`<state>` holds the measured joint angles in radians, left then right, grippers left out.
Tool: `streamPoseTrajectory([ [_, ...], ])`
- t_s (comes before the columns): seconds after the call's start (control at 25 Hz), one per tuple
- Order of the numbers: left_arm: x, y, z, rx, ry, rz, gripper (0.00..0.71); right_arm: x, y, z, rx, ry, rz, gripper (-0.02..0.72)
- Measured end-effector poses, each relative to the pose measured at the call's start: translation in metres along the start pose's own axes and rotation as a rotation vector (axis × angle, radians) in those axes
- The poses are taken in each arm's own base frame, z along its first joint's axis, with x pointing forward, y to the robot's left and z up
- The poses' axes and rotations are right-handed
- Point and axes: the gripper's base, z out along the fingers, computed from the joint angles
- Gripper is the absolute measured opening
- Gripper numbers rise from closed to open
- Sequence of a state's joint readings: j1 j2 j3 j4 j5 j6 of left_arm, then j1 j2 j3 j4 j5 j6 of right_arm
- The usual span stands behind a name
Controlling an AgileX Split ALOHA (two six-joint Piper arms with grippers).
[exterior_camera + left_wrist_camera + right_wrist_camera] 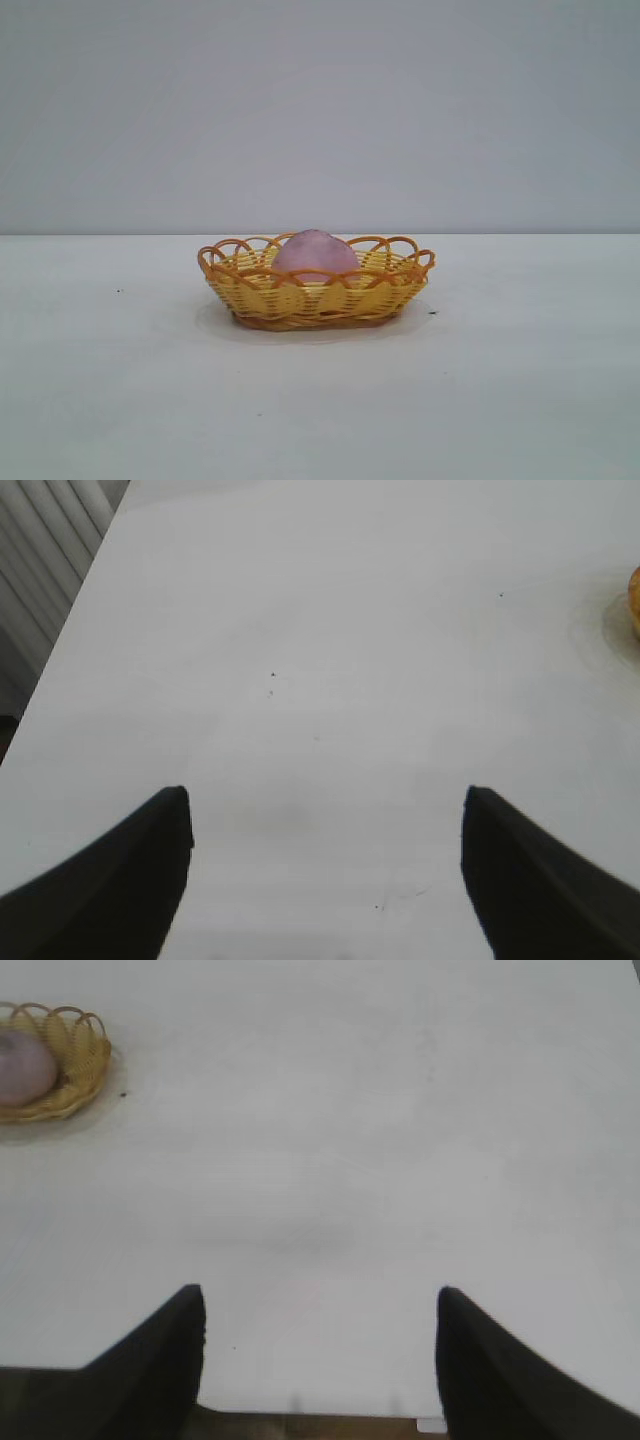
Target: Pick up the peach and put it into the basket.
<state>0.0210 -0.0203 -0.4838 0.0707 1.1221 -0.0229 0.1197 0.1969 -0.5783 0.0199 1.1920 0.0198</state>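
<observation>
Right gripper (320,1305): jaws wide apart, holding nothing, by the table (400,1160) edge.
Left gripper (325,805): jaws wide apart, over bare table.
Peach (314,255): inside the basket (250,292).
Room: open table all around.

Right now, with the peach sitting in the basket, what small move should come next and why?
Probably none beyond letting the right hand settle into rest. The peach already lies inside the basket, and both hands show open fingers with only bare table between them. The left hand sits off to the side, holding nothing, so the job looks done.
</observation>
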Motion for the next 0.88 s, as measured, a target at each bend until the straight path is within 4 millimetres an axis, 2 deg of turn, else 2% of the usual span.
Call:
streamPoseTrajectory([
  [0.16, 0.0, 0.0, 0.0, 0.0, -0.002, 0.0, 0.545, 0.02, -0.001, 0.006, 0.0, -0.066, 0.008, 0.421],
  [0.32, 0.0, 0.0, 0.0, 0.0, -0.002, 0.0, 0.545, 0.03, -0.001, -0.002, -0.002, -0.158, 0.006, 0.421],
  [0.88, 0.0, 0.0, 0.0, 0.0, -0.002, 0.0, 0.545, 0.031, -0.002, -0.003, 0.011, -0.172, -0.032, 0.421],
])
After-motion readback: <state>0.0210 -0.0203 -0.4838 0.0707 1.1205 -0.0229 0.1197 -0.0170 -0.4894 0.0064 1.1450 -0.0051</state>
